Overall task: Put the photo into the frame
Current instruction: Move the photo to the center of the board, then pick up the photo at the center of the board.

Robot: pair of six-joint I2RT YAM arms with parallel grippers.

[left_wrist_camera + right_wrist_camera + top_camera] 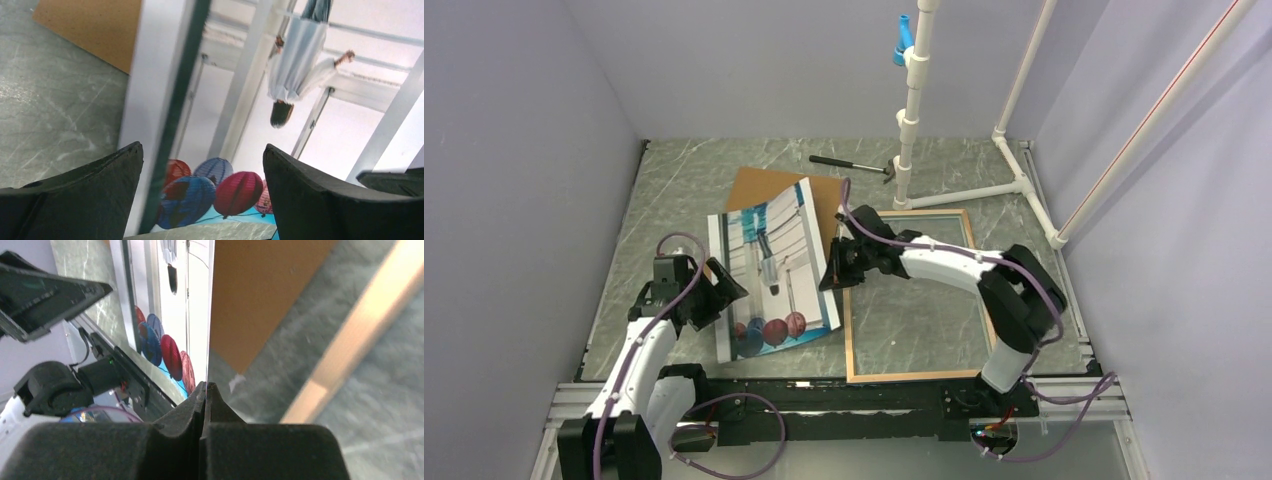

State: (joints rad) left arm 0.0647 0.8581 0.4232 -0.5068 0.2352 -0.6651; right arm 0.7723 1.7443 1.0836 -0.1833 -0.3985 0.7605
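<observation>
The photo shows a person, columns and red and blue spheres. It sits left of centre with its right edge raised off the table. My right gripper is shut on that right edge, and the wrist view shows the thin sheet pinched between the closed fingertips. My left gripper is open at the photo's left edge. Its wrist view shows the print ahead of the spread jaws, not gripped. The frame lies flat at the right, wood-coloured side up, and also shows in the right wrist view.
A brown backing board lies under and behind the photo, also seen in the left wrist view and the right wrist view. A hammer lies at the back. A white pipe stand rises behind the frame. Walls close in on three sides.
</observation>
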